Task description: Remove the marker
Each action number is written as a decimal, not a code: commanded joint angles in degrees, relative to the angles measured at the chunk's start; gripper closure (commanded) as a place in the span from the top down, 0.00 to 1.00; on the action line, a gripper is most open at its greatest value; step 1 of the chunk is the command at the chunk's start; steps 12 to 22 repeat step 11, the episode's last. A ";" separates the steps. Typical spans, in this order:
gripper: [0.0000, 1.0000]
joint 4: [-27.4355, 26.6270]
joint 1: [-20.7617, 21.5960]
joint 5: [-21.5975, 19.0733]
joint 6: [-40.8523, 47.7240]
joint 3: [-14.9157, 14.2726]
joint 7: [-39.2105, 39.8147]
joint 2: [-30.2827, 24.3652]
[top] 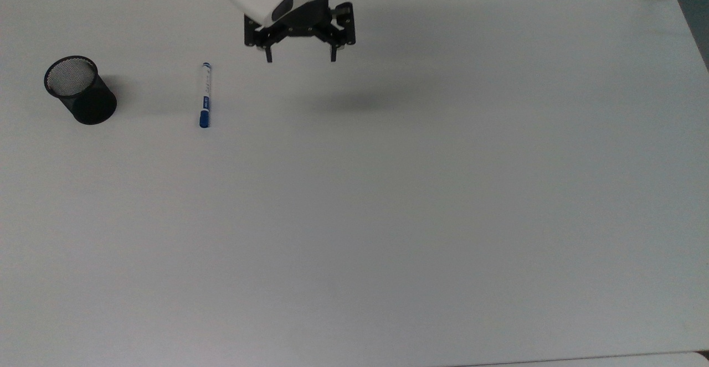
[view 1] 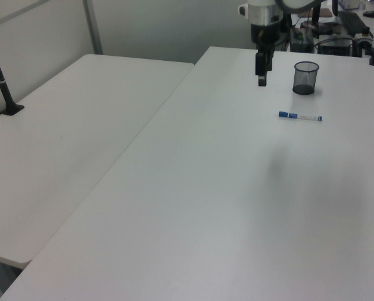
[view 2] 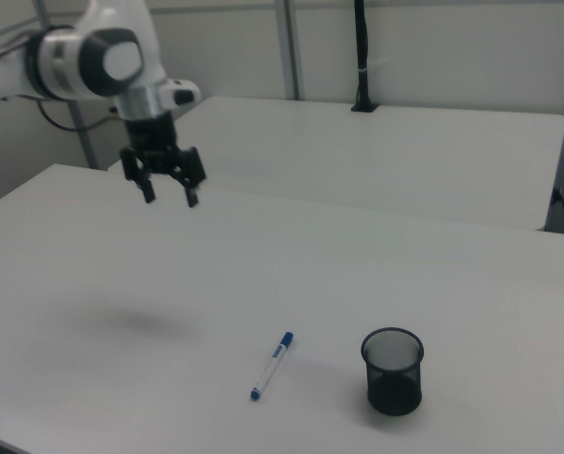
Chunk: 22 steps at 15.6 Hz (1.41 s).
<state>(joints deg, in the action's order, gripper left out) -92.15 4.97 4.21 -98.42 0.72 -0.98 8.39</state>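
Just lying flat: one slim white-barrelled marker with blue cap point(top: 205, 95), beside one black mesh cup point(top: 80, 90). Hovering apart, jaws spread and empty: one black two-finger gripper point(top: 299, 55).

You see even, diffuse overhead light on the matte white table point(top: 443, 217); a soft grey shadow point(top: 354, 100) lies near its far edge, without glare.

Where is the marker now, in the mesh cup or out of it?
Out. The marker lies flat on the table, apart from the upright black mesh cup. The pincer hangs open above the table, holding nothing.
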 commanded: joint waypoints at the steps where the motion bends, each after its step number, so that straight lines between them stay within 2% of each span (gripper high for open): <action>1: 1.00 -1.98 3.64 -0.70 3.92 -1.34 -5.53 -5.74; 6: 1.00 -2.16 3.21 -0.79 5.51 -1.34 -5.26 -10.06; 22: 1.00 -1.98 2.85 -0.79 5.87 -1.34 -5.35 -9.97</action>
